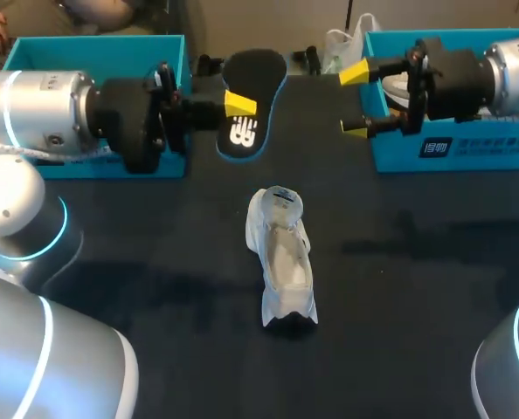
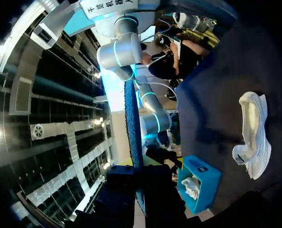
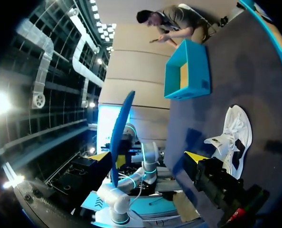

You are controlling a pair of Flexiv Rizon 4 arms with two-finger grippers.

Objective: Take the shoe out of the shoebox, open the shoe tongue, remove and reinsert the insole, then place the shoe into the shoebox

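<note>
L tool point(image 1: 239, 106) grips black insole point(image 1: 264, 74) over worktop point(image 1: 417, 262) — white shoe point(image 1: 281, 257) lies below; R tool point(image 1: 356, 100) wide, by blue shoebox point(image 1: 478, 150).

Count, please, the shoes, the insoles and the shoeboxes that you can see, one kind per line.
Shoes: 1, the white shoe
Insoles: 1, the black insole
Shoeboxes: 2, the left shoebox and the right shoebox
Total: 4
The white item inside the right shoebox is unclear, so it is not counted.
</note>
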